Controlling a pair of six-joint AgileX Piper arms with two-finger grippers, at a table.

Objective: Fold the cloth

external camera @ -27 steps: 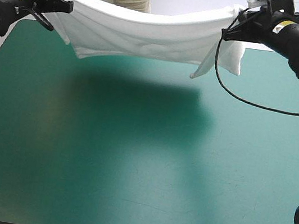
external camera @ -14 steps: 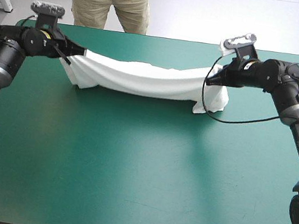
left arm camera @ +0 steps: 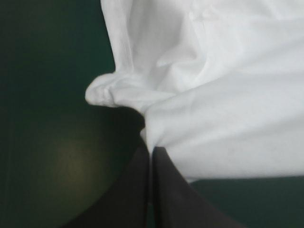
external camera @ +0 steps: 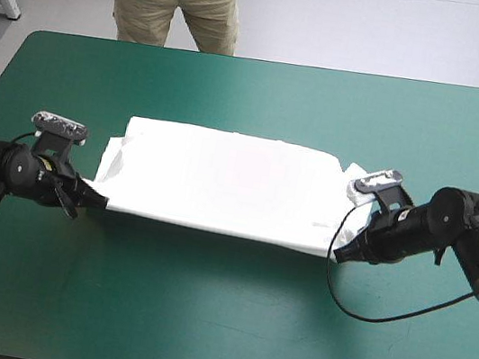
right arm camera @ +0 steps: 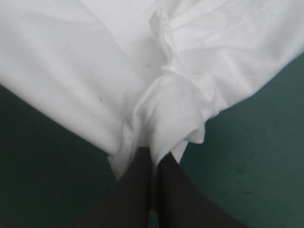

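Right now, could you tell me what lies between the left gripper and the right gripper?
The T-shirt, partly laid on the table, its near edge held up, spanning from the left gripper to the right gripper; the high view shows it.

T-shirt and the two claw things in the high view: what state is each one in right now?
T-shirt: partly laid on the teal-green cover, held up at both near corners.
Left gripper: a little above the table, jaws shut on the T-shirt's near left corner.
Right gripper: a little above the table, jaws shut on the T-shirt's near right corner.
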